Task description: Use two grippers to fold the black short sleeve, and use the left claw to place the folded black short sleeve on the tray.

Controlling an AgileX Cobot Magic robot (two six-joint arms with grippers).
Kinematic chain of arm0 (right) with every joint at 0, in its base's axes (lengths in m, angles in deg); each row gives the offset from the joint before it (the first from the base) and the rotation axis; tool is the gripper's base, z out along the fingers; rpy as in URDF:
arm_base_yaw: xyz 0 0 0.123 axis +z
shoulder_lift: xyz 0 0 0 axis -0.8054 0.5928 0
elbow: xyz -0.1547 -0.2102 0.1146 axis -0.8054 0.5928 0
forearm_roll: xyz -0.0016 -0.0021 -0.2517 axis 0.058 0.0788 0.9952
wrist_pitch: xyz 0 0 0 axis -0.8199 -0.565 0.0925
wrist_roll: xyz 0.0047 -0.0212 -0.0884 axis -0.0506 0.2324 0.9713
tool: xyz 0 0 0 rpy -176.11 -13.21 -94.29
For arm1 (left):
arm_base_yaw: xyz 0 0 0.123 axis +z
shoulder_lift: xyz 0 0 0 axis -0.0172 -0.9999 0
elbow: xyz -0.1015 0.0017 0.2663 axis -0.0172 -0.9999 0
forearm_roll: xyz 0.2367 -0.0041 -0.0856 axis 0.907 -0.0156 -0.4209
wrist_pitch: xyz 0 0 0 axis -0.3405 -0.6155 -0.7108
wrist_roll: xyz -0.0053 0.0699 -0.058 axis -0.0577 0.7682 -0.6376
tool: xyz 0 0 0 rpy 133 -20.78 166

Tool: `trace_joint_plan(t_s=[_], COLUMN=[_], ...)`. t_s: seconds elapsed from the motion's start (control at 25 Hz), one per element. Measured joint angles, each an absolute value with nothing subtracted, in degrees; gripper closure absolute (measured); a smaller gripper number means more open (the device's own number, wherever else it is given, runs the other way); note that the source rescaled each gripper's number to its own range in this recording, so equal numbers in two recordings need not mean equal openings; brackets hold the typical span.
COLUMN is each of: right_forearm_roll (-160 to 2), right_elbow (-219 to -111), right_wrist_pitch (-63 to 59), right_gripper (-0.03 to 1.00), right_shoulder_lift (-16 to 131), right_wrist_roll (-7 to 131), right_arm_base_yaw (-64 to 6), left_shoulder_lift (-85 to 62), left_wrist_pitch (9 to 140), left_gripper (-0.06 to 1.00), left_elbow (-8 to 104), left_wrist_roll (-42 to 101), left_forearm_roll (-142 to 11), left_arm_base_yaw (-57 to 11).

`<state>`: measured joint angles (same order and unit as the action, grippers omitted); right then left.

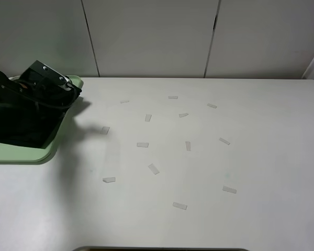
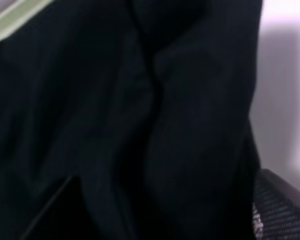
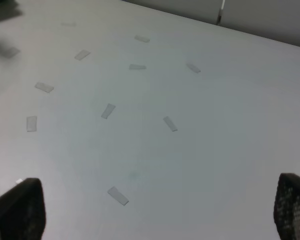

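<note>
The black short sleeve lies as a thick dark bundle on the pale green tray at the table's far left. The left arm leans over it and hides its own jaw in the high view. In the left wrist view black fabric fills the space between the jaws and presses against the one finger that shows, with a strip of tray rim in one corner. The right gripper is out of the high view. It hangs open above bare table, nothing between its fingertips.
Several small pieces of clear tape are scattered over the white table. Pale wall panels close the back edge. The tray overhangs the left border of the high view.
</note>
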<state>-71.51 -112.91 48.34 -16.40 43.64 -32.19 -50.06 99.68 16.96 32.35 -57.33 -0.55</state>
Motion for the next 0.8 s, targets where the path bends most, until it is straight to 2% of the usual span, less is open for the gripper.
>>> trace_joint_plan(t_s=[0.36, 0.8], right_forearm_roll=[-71.51, -71.51], right_elbow=[-112.91, -112.91], right_wrist_pitch=[48.34, 48.34], right_gripper=[-0.03, -0.03], right_shoulder_lift=[-16.4, -16.4], right_wrist_roll=[43.64, 43.64], right_arm_base_yaw=[-32.19, -32.19], left_shoulder_lift=[-47.14, -19.36], left_wrist_pitch=[97.4, 85.97], left_gripper=[0.26, 0.26], left_elbow=[16.89, 16.83], left_wrist_roll=[32.35, 29.86], left_forearm_roll=[-57.52, -57.52], left_arm_base_yaw=[-1.58, -1.58])
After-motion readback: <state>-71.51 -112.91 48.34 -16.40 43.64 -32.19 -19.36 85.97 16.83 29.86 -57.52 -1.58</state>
